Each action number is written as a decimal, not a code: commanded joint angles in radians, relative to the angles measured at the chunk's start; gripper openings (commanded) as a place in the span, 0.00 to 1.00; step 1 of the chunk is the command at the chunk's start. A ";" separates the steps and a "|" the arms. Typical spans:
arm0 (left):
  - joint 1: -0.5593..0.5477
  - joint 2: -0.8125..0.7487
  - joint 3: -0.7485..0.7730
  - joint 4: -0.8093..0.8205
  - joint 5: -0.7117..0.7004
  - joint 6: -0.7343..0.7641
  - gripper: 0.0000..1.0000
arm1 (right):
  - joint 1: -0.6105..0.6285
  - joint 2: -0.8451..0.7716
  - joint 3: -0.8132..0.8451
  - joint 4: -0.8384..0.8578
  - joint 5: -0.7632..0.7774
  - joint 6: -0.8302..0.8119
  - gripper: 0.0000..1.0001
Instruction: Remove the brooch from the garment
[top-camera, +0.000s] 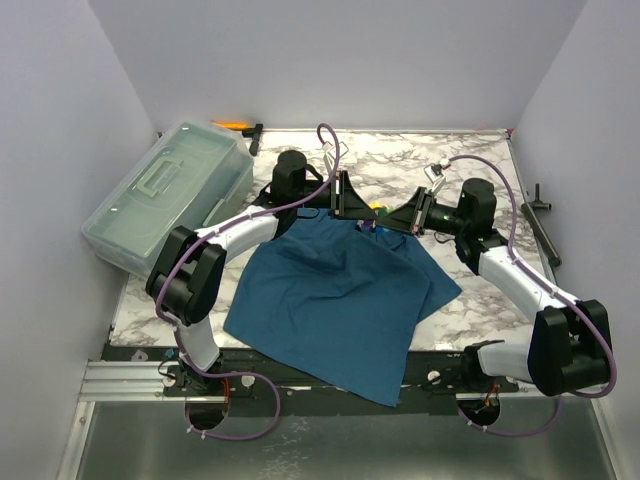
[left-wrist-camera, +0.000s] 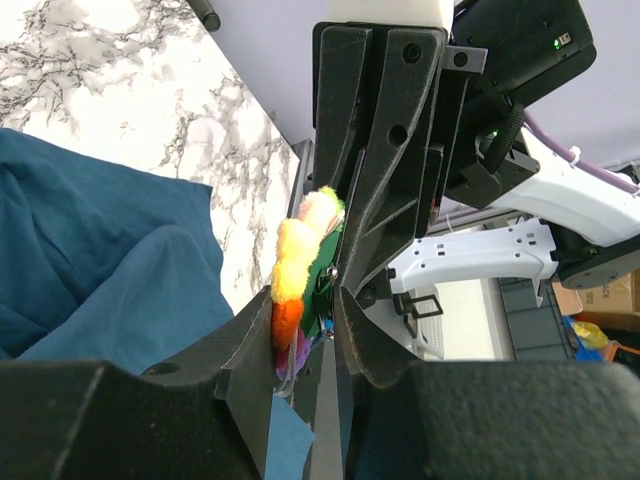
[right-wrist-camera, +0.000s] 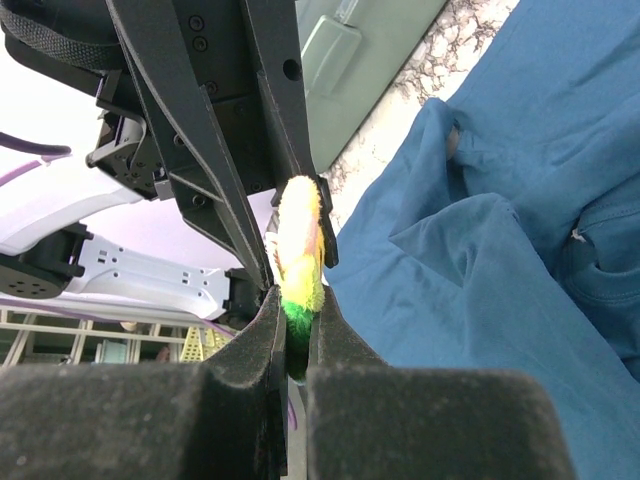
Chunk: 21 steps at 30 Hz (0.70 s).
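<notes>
R gripper (right-wrist-camera: 296, 305) pinches brooch (right-wrist-camera: 298, 225); L gripper (left-wrist-camera: 308, 310) nearly shut around it, grip unclear. Firm L beside brooch, already off garment (top-camera: 340, 295).

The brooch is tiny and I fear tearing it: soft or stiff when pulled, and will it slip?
The brooch looks fuzzy and soft, so it probably squashes rather than cracks. Pinched in the right tool, its pile likely resists slipping. The garment looks limp and lies apart on the table.
</notes>
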 joint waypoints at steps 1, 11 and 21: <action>-0.013 0.030 0.025 -0.007 0.001 0.015 0.27 | 0.003 -0.036 0.001 0.091 -0.052 0.020 0.01; -0.024 0.040 0.038 -0.006 0.013 0.019 0.25 | 0.003 -0.028 -0.001 0.113 -0.064 0.028 0.01; -0.055 0.056 0.073 -0.005 0.049 0.041 0.23 | 0.003 -0.019 0.011 0.085 -0.073 0.007 0.01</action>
